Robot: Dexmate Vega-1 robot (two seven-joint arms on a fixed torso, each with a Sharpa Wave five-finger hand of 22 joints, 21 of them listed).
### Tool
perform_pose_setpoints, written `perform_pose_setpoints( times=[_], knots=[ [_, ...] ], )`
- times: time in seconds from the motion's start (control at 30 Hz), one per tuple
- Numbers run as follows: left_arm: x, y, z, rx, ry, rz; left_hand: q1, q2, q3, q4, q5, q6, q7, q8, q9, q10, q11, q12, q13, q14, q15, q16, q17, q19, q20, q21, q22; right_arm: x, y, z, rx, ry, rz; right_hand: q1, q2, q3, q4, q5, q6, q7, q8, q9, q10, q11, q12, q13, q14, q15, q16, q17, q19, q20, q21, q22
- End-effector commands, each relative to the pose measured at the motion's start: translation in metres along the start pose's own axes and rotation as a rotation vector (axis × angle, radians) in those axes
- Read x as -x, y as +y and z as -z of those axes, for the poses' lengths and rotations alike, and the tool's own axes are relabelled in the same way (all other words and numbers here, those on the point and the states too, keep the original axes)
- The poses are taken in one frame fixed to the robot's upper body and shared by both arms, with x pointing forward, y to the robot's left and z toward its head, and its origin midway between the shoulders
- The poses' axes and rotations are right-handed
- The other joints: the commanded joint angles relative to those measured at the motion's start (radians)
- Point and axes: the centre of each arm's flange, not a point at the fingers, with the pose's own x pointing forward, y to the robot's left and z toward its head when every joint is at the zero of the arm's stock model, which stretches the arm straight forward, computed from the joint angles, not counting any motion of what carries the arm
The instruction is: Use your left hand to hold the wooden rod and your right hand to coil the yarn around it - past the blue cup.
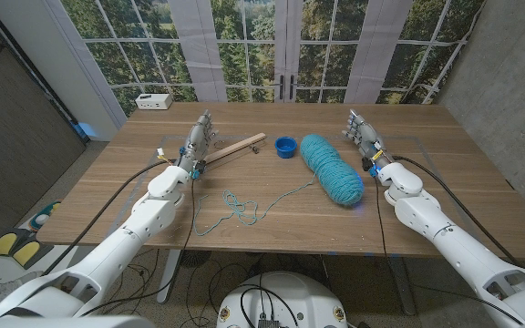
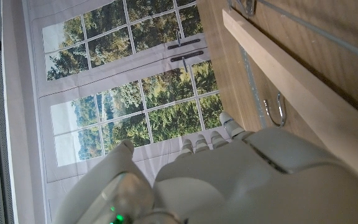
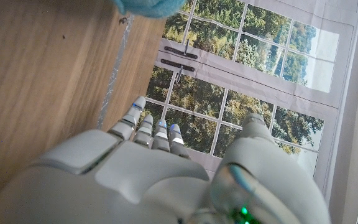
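Observation:
The wooden rod lies slantwise on the table, left of the small blue cup. My left hand stands just left of the rod with fingers stretched out and nothing in it. In the left wrist view the rod runs beside the hand, apart from it. A teal yarn skein lies right of the cup, and a loose strand trails from it toward the table's front. My right hand stands right of the skein, fingers apart and empty. The right wrist view shows that hand and a bit of the skein.
A white box sits at the table's far left corner. A small metal hook lies on the table by the rod. Windows stand behind the table's far edge.

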Motion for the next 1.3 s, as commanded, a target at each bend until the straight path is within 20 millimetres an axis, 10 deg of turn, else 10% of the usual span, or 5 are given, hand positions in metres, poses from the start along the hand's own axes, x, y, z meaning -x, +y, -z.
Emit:
perform_pose_setpoints(
  times=[0.03,1.3],
  knots=[
    [-0.002,-0.002,0.002,0.005,0.007,0.007,0.001,0.009,0.007,0.003,0.005,-0.035,0.000,0.006,0.005,-0.065,0.002,0.004,0.004,-0.081,-0.010,0.004,0.003,-0.058,-0.028,0.002,0.003,0.001,-0.003,0.001,-0.015,-0.004,0.010,-0.006,0.009,-0.002,0.009,0.004,-0.001,0.010,0.004,0.002,-0.003,0.012,0.006,0.002,0.003,0.010,0.006,0.006,0.008,0.001,0.004,0.005],
    [-0.019,0.012,0.002,-0.188,0.038,0.020,-0.015,0.039,0.016,0.010,0.024,-0.005,0.026,0.007,0.006,-0.028,0.017,0.007,0.005,-0.043,0.011,0.005,0.002,-0.015,-0.030,-0.001,0.003,0.022,0.024,-0.029,0.484,0.084,0.003,0.008,-0.007,-0.013,-0.020,0.014,0.033,-0.068,0.009,0.003,0.030,-0.016,0.013,0.004,0.022,0.006,0.009,-0.002,0.010,0.026,-0.030,0.006]
  ],
)
